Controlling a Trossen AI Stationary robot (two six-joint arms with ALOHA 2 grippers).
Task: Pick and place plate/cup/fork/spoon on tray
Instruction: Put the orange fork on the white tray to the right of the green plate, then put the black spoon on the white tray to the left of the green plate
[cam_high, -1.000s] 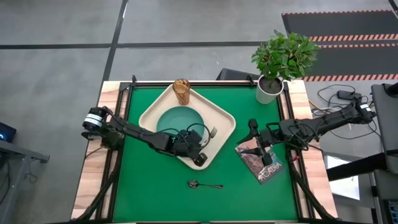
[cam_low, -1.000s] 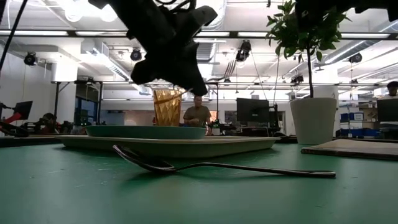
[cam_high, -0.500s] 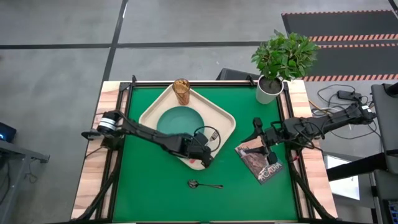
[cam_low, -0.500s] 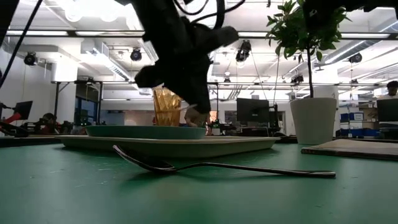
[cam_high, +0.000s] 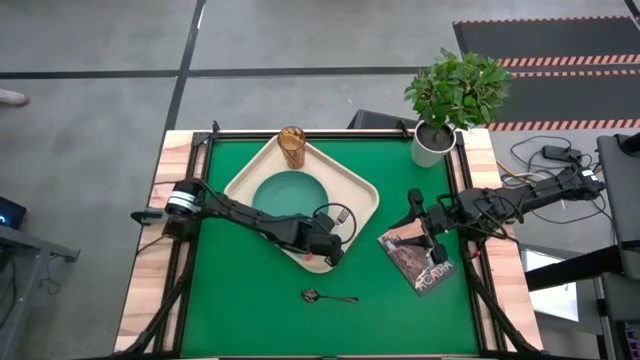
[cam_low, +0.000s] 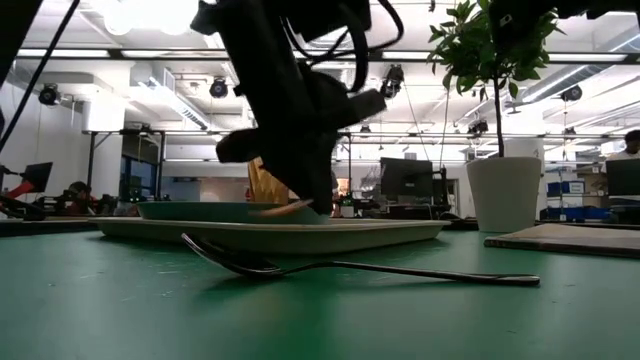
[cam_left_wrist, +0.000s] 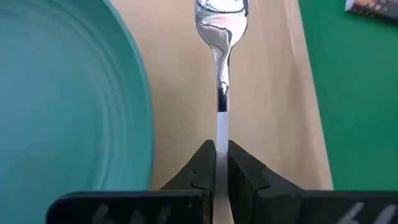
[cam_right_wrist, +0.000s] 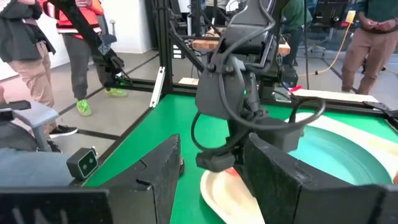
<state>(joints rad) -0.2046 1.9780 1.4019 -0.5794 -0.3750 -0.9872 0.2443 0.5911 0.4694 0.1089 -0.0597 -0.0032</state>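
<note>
In the high view's centre, the cream tray (cam_high: 359, 186) is carrying the teal plate (cam_high: 285, 193), with the amber ribbed cup (cam_high: 292, 146) standing at its upper corner. The fork (cam_left_wrist: 222, 37) is lying over the tray's bare right part beside the plate, its long axis running from the lower left up to the silver tines at the upper right. The left gripper (cam_left_wrist: 222, 163) is pinching its handle. Below the tray, the dark spoon (cam_high: 329, 297) is lying crosswise on the green mat. At the right, the right gripper (cam_high: 412, 214) is waiting with fingers apart over the book (cam_high: 418, 257).
</note>
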